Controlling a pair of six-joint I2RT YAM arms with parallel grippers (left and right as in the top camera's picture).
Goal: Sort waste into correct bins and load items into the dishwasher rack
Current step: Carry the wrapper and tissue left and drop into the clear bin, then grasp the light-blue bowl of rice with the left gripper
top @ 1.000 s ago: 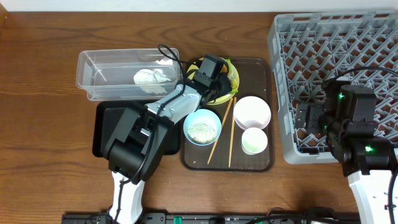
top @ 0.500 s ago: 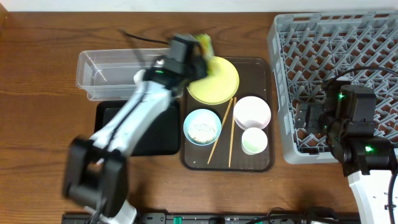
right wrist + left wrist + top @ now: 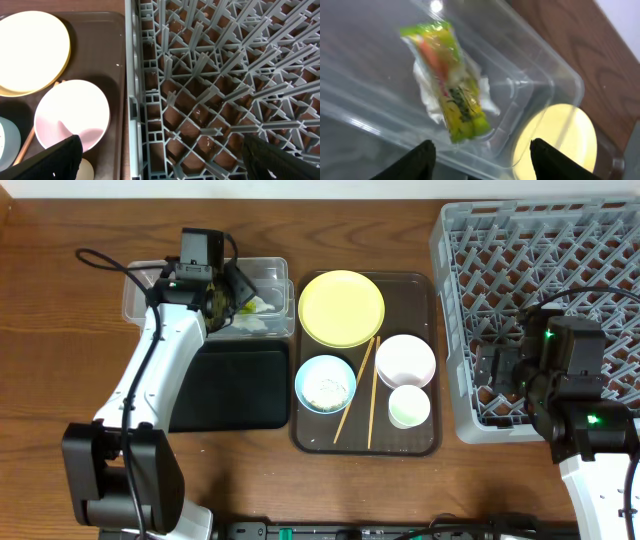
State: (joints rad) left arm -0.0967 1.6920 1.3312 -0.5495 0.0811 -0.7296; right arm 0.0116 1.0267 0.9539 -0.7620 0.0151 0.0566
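Two pieces in tub [image 3: 540, 75] (wrapper [image 3: 447, 75] atop paper [image 3: 426, 97]), rice [image 3: 324, 387] in blue bowl [image 3: 300, 375]

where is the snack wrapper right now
The snack wrapper lies in the clear tub on crumpled paper, under the open left gripper; overhead, that tub is left of the yellow plate.
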